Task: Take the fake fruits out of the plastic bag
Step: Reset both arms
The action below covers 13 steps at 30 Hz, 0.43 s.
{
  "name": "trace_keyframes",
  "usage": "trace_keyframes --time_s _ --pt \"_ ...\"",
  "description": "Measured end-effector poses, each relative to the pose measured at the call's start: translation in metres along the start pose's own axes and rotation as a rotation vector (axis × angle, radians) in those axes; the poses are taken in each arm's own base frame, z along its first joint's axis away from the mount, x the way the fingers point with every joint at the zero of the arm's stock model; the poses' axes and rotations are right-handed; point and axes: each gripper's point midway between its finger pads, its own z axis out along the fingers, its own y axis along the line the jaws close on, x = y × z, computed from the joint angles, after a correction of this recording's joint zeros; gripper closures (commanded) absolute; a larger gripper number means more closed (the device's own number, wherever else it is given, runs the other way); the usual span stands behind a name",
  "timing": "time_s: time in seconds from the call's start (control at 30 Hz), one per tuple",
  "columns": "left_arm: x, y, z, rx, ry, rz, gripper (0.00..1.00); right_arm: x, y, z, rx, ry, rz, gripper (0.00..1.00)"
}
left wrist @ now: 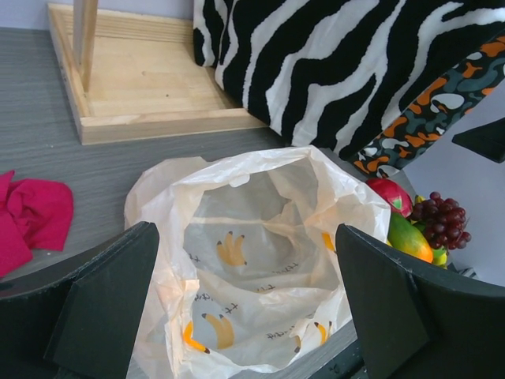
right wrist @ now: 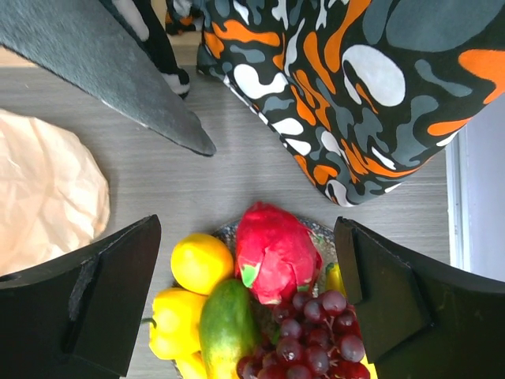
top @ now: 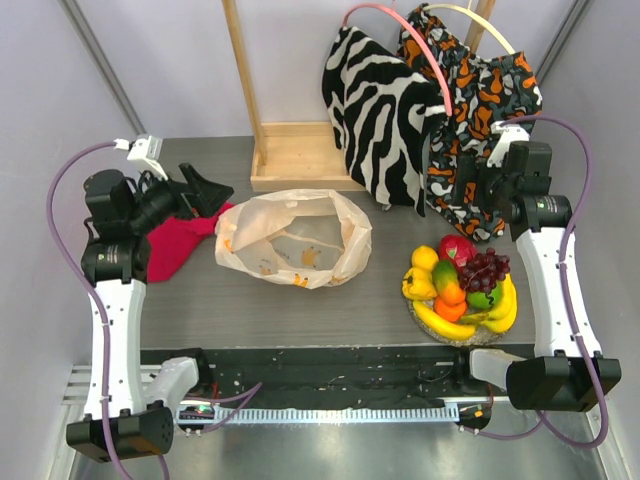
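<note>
Grey wood-grain desk (top: 200, 300) is carrying six items. Plastic bag (top: 293, 238) is lying near the centre, crumpled, its mouth gaping upward. Red cloth (top: 170, 245) is lying bunched just beside it on the left. Wooden base (top: 300, 155) with an upright post is sitting behind the bag at the far edge. Zebra-striped bag (top: 375, 115) is standing to the right of that base, and orange-patterned bag (top: 480, 100) is slumping against it. Glittery plate (right wrist: 318, 230) is sitting near right, apart from the plastic bag.
</note>
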Motion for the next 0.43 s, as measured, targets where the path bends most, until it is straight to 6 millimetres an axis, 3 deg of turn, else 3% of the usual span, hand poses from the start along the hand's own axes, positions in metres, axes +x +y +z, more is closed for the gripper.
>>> trace_keyframes --time_s 0.43 --pt "-0.005 0.015 0.005 -0.063 -0.006 0.01 0.0 -0.013 0.005 0.003 -0.014 -0.053 0.062 0.01"
